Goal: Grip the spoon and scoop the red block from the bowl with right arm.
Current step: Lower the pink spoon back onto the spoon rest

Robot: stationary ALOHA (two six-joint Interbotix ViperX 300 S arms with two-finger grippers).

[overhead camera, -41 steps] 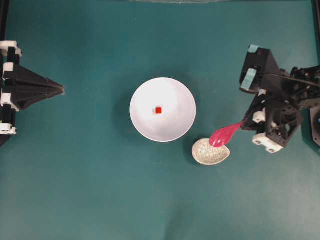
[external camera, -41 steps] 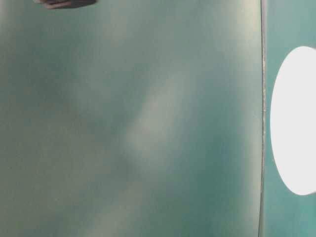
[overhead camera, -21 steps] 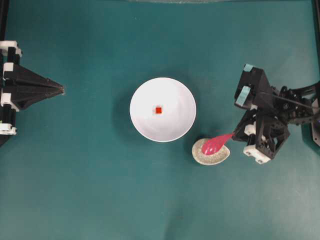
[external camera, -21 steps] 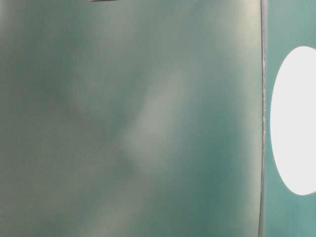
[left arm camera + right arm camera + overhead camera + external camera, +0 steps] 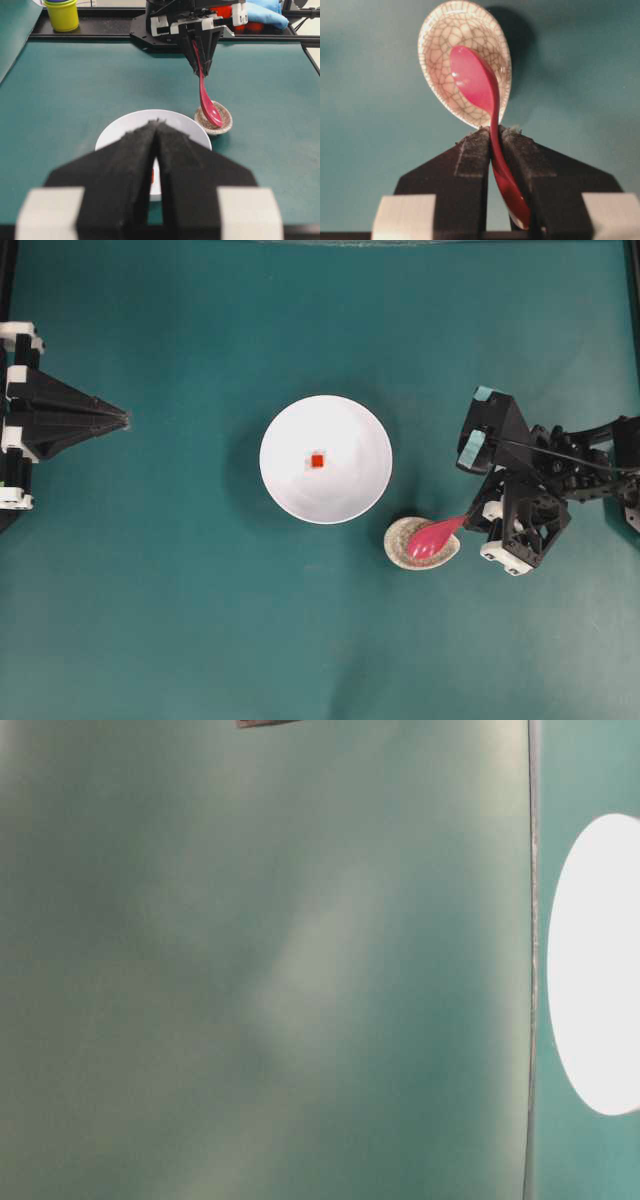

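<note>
The right claw (image 5: 495, 137) is clenching the spoon (image 5: 479, 85) by its handle, its scoop lying in the beige rest (image 5: 440, 55) at the upper middle of the right wrist view, steadying the grasp.

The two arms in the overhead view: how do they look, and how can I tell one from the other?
Both arms are black with white fittings. The left pincer tapers to a pointed wedge, with white blocks at its wide end. The right pincer hangs from an open black frame, bears pale teal patches on its upper housing, and a thin dark cable runs along it. The finger pads look rough and dark grey.
</note>
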